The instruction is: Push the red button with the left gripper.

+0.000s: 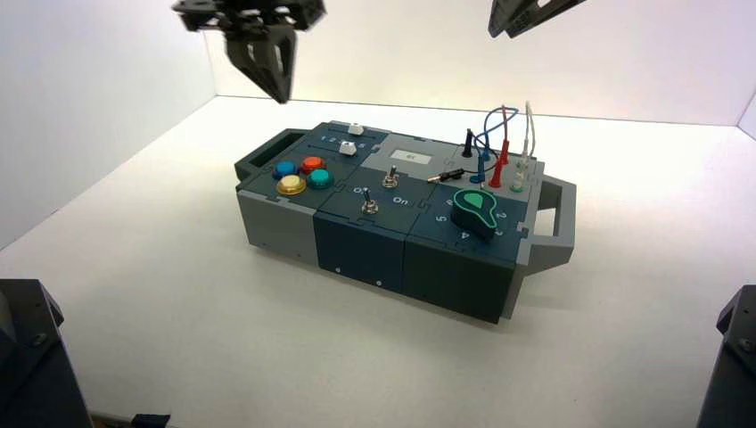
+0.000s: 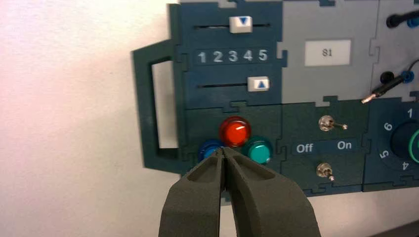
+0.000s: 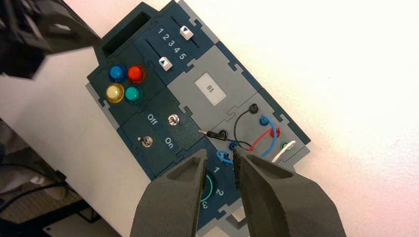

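The red button (image 1: pixel 312 164) is a glossy dome in a cluster of four on the box's dark blue left panel, with the blue button (image 1: pixel 284 168), yellow button (image 1: pixel 291 185) and teal button (image 1: pixel 319 178). It shows in the left wrist view (image 2: pixel 235 131) and the right wrist view (image 3: pixel 136 74). My left gripper (image 1: pixel 280 93) hangs high above the box's far left end, fingers shut to a point and empty. In the left wrist view its tips (image 2: pixel 225 150) line up just short of the red button. My right gripper (image 3: pixel 220 160) is open, high over the box's right end.
The box (image 1: pixel 446 267) has handles at both ends. It carries two sliders (image 2: pixel 240 23), two toggle switches (image 1: pixel 390 179) marked Off and On, a green knob (image 1: pixel 472 209), and plugs with red, blue and white wires (image 1: pixel 499 147) at the far right.
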You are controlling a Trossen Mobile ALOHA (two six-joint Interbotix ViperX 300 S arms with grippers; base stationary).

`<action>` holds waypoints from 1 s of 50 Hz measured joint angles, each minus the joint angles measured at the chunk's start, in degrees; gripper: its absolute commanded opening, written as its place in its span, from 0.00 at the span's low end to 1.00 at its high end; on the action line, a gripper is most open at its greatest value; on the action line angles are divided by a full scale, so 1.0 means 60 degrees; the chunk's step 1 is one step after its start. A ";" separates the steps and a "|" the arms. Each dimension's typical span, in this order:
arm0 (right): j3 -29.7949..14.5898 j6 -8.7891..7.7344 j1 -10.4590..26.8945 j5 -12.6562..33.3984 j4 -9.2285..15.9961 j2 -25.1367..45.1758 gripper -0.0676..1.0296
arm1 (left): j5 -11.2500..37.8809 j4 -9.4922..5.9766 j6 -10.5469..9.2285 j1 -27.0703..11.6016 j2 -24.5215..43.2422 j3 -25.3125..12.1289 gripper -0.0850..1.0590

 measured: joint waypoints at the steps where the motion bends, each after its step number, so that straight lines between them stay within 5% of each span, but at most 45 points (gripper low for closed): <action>1: 0.0000 0.0015 0.0000 -0.0015 0.0000 -0.0015 0.34 | 0.0015 -0.0015 0.0000 -0.0029 0.0029 -0.0029 0.05; 13: 0.0000 0.0015 0.0000 -0.0088 0.0015 -0.0015 0.35 | 0.0059 -0.0293 0.0015 -0.0205 0.0630 -0.0146 0.05; 50: -0.0029 0.0015 0.0000 -0.0103 0.0000 -0.0029 0.36 | 0.0088 -0.0483 0.0029 -0.0483 0.1655 -0.0425 0.05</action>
